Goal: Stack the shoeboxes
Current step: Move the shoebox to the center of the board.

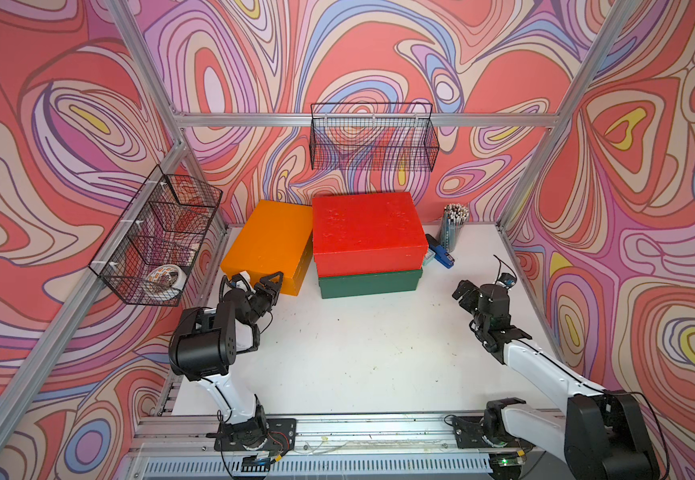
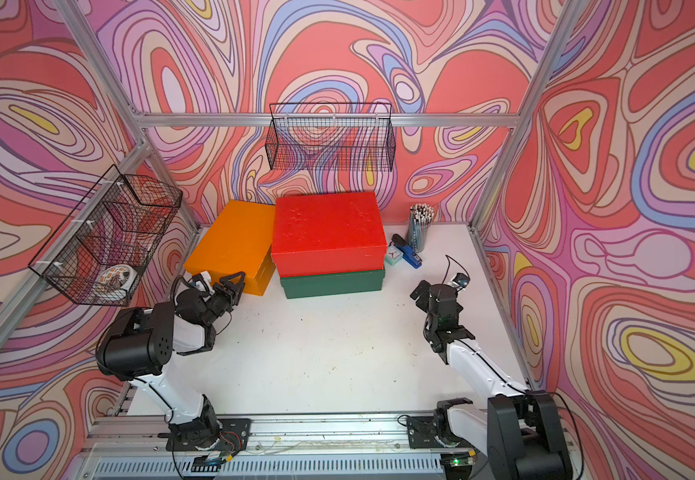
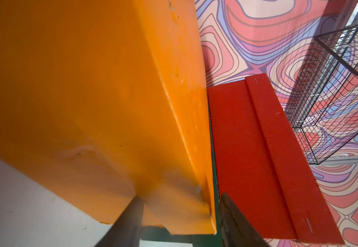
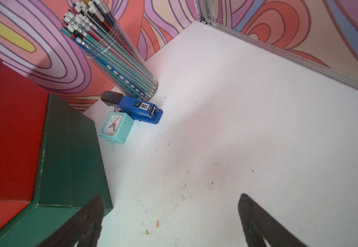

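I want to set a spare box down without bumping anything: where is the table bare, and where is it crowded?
Bare: the white table between the left hand and right hand, in front of the green box. Crowded: the back, where orange box, red box on green, clock, stapler and pencil cup sit close together.

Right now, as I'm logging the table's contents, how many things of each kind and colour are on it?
orange shoebox: 1
red shoebox: 1
green shoebox: 1
blue stapler: 1
teal clock: 1
pencil cup: 1
Total: 6
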